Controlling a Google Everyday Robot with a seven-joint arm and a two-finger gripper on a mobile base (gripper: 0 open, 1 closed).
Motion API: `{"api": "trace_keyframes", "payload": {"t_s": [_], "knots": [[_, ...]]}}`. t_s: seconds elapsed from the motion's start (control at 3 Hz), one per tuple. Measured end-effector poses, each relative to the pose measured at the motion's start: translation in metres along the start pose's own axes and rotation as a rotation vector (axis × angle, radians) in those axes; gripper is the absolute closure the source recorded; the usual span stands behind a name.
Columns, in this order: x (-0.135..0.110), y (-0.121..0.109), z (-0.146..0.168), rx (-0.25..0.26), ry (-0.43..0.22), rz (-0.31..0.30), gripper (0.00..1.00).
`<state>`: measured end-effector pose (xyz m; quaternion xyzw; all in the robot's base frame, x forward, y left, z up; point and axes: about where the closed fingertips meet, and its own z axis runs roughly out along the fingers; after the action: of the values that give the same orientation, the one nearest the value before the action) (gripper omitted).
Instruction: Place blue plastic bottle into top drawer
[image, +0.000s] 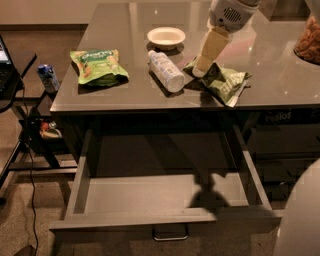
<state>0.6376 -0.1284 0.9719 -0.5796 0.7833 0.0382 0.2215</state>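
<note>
hazard 1: wrong contact. the end effector (199, 72) hangs over the bench (115, 25) with its tip either touching a dark green snack bag (222, 81) or above it; which one cannot be told. if it descends and closes here, it would probably catch the bag and not the bottle.

hazard 2: rolling. the blue plastic bottle (166, 71) lies on its side on a glossy surface. a glancing push on its round wall would likely roll it toward the bench's front edge or skid it into the white bowl (166, 36) just behind its cap end.

hazard 3: poor grip. the wall looks smooth and thin, so an off-centre grip may let the bottle pivot or slip during transfer.

hazard 4: drop-off. the top drawer (150, 216) stands pulled out below the bench front. releasing before the bottle has passed the bench edge would leave it on the bench.

end effector state: cannot tell whether it is wide or narrow. it appears to hold nothing.

relative position: the bottle lies below the end effector, on the picture's left, apart from it, with its long axis running from the bowl toward the bench front. the bottle is not yet in the drawer.
</note>
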Motion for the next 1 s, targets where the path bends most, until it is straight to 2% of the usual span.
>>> {"api": "trace_keyframes", "payload": {"t_s": [0.33,1.0], "knots": [[-0.020,-0.019,0.037,-0.035,-0.025,0.060,0.00],[-0.040,-0.014,0.045,-0.038,-0.068,0.040,0.00]]}}
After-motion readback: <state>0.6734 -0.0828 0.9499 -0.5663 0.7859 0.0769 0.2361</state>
